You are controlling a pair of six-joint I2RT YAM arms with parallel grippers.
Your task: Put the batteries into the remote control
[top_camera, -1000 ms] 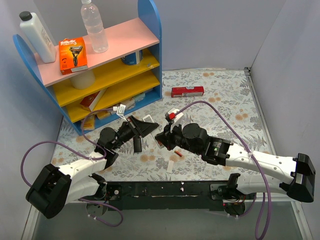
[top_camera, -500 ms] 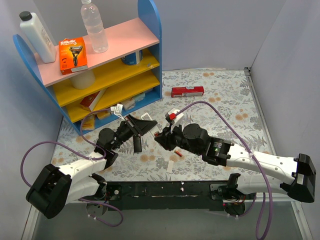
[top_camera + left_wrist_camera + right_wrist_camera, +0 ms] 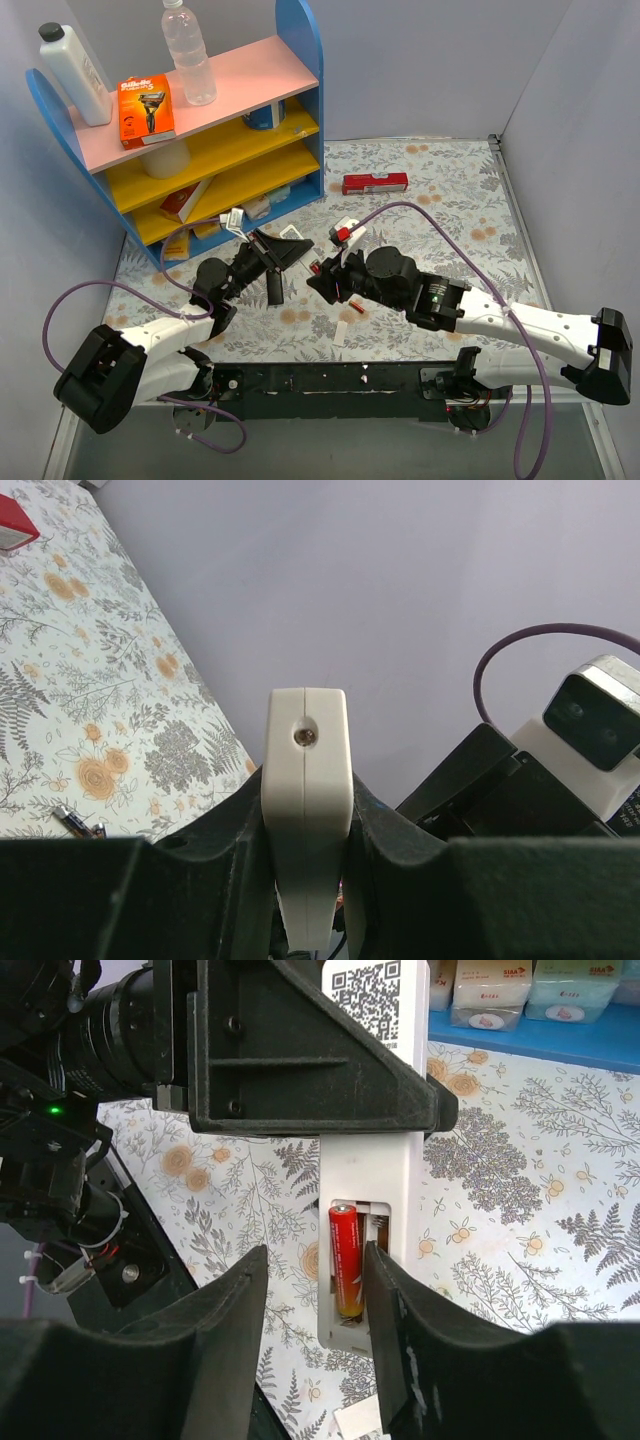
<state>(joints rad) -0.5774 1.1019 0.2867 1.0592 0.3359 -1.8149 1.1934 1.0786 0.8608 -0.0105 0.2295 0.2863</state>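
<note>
Aloft, left pincer [image 3: 283, 252] around remote [image 3: 306, 780], right pincer [image 3: 322, 276] opposite.

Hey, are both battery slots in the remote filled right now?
No, the right wrist view shows just one red battery seated in the remote, and the slot beside it is empty.

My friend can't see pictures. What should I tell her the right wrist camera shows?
A red battery sits in one slot of the open white remote; the other slot is empty. The left hand grips the remote.
</note>
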